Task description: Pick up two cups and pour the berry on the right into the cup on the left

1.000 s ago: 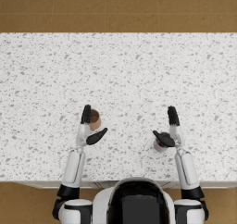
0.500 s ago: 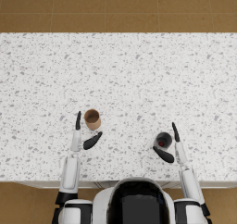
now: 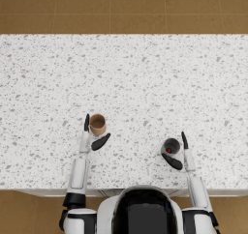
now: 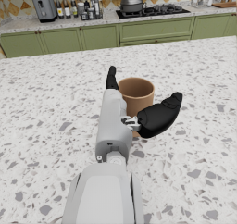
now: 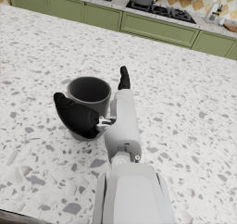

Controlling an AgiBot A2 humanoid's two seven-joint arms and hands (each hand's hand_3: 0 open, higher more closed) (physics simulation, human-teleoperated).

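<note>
A brown cup (image 3: pixel 97 124) stands upright on the speckled table (image 3: pixel 145 73), left of centre. My left hand (image 3: pixel 92 137) is beside it, straight fingers along its left side and thumb near its front; in the left wrist view the brown cup (image 4: pixel 136 94) sits between them, ungripped by my left hand (image 4: pixel 132 120). To the right, a dark grey cup (image 3: pixel 171 145) holds a red berry (image 3: pixel 168 150). My right hand (image 3: pixel 179 154) brackets it, fingers on its right and thumb in front. The right wrist view shows the grey cup (image 5: pixel 89 97) inside my right hand (image 5: pixel 104 119); the berry is hidden there.
The table's front edge (image 3: pixel 126 190) runs just below both hands. Green kitchen cabinets (image 4: pixel 139 33) and a stove line the far wall in the wrist views, well away from the cups.
Both hands have turned on edge and shifted outward, so each cup now shows between fingers and thumb. Neither cup has moved.
</note>
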